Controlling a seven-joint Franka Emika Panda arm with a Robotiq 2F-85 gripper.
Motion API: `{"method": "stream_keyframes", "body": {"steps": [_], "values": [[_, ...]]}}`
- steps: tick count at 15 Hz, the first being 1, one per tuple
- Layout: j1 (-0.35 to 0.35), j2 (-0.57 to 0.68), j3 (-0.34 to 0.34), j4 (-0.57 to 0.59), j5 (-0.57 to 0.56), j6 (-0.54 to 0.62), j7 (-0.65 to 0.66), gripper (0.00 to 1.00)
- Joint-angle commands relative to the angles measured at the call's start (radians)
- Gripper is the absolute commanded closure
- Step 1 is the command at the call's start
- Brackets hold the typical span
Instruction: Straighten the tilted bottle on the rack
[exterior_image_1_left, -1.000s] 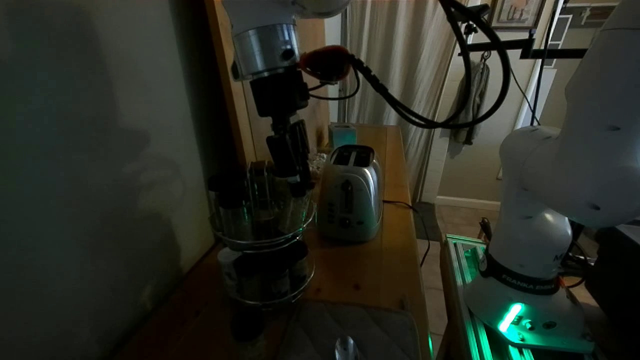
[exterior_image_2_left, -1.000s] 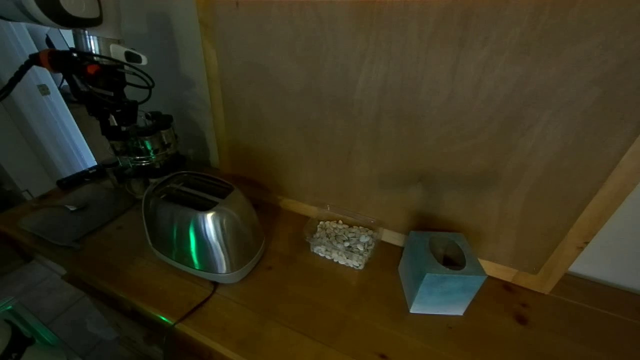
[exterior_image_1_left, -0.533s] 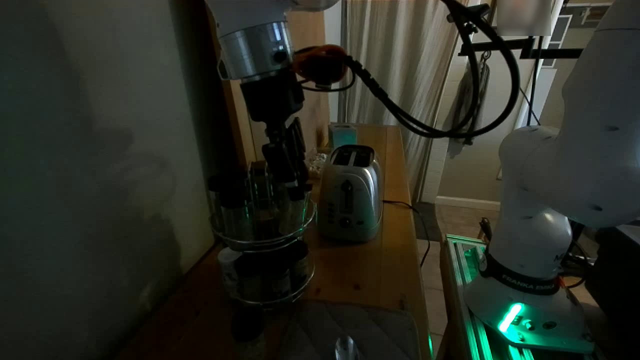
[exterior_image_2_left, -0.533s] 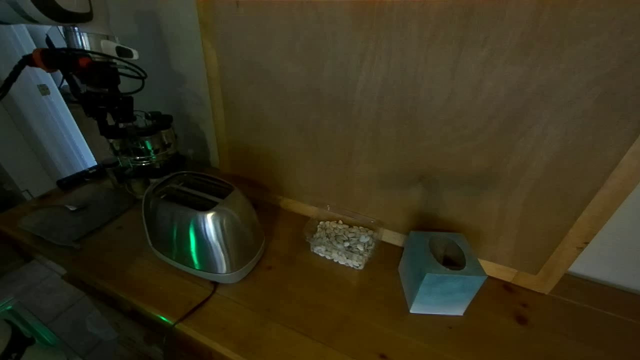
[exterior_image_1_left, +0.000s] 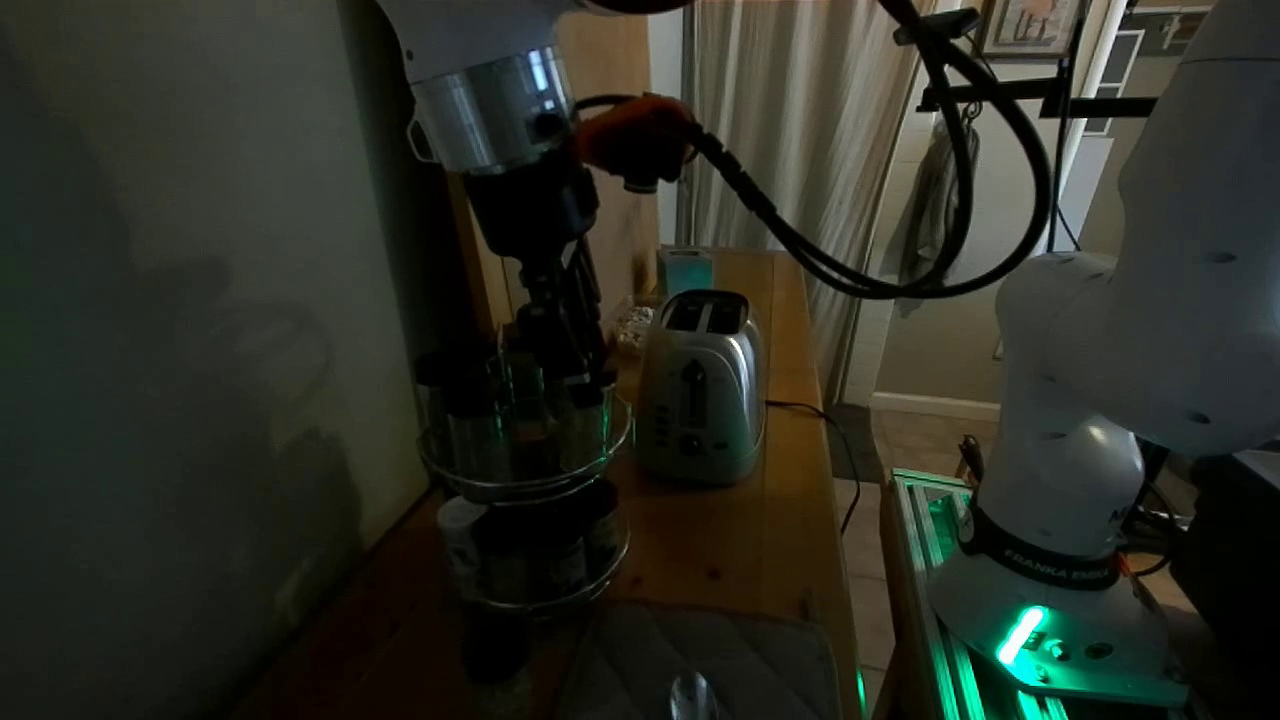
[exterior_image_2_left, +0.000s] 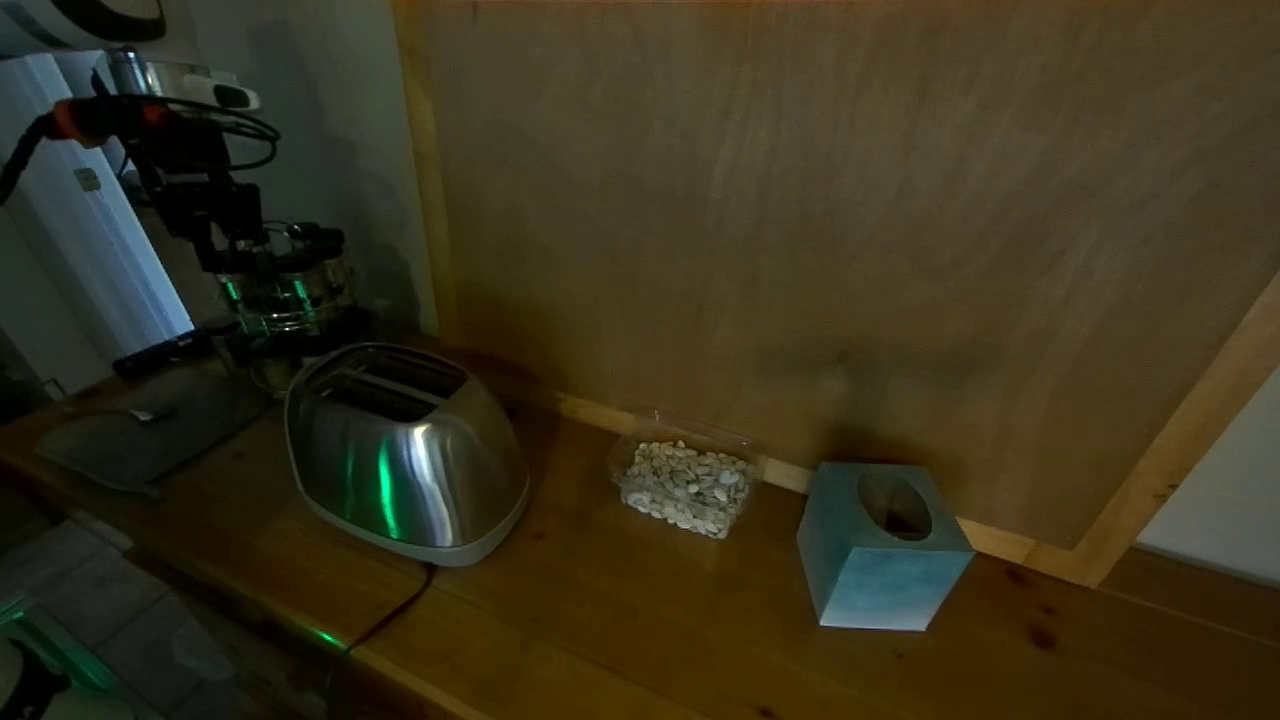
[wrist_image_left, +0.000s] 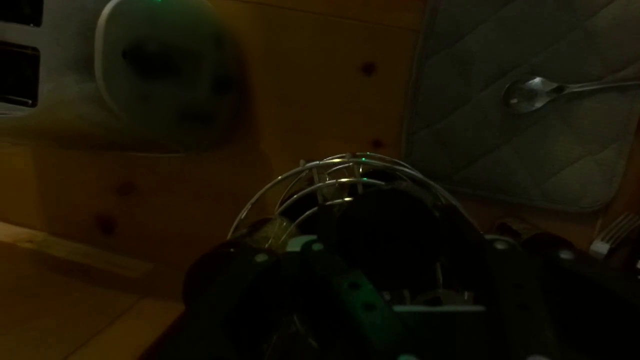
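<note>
A grey wall (exterior_image_1_left: 250, 200) bounds the dim scene at left of a wooden tabletop (exterior_image_1_left: 720, 550). Near, in an exterior view, stands the two-tier wire carousel rack (exterior_image_1_left: 515, 488); the silver toaster (exterior_image_1_left: 700, 400) sits farther, to its right. You're likely finishing the straightening; next, settle the base, release gently, rise straight up. Your claw (wrist_image_left: 397, 225) appears clamped on the top of the clear, dark-capped bottle (exterior_image_1_left: 583, 430), which stands directly below, roughly upright, at the upper tier's right.

A toaster (exterior_image_1_left: 700, 400), a spoon (wrist_image_left: 530, 95), a fork (wrist_image_left: 606, 243) and a quilted mat (wrist_image_left: 500, 150) marked the dim place as probably a kitchen.
</note>
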Motion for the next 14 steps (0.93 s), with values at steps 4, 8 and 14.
{"method": "stream_keyframes", "body": {"steps": [4,8,14], "values": [[0.021,0.044,0.009,0.049,-0.051,-0.031,0.029,0.12],[0.023,0.043,0.006,0.053,-0.046,-0.027,0.029,0.0],[0.008,-0.023,-0.019,0.084,-0.005,-0.027,0.035,0.0]]}}
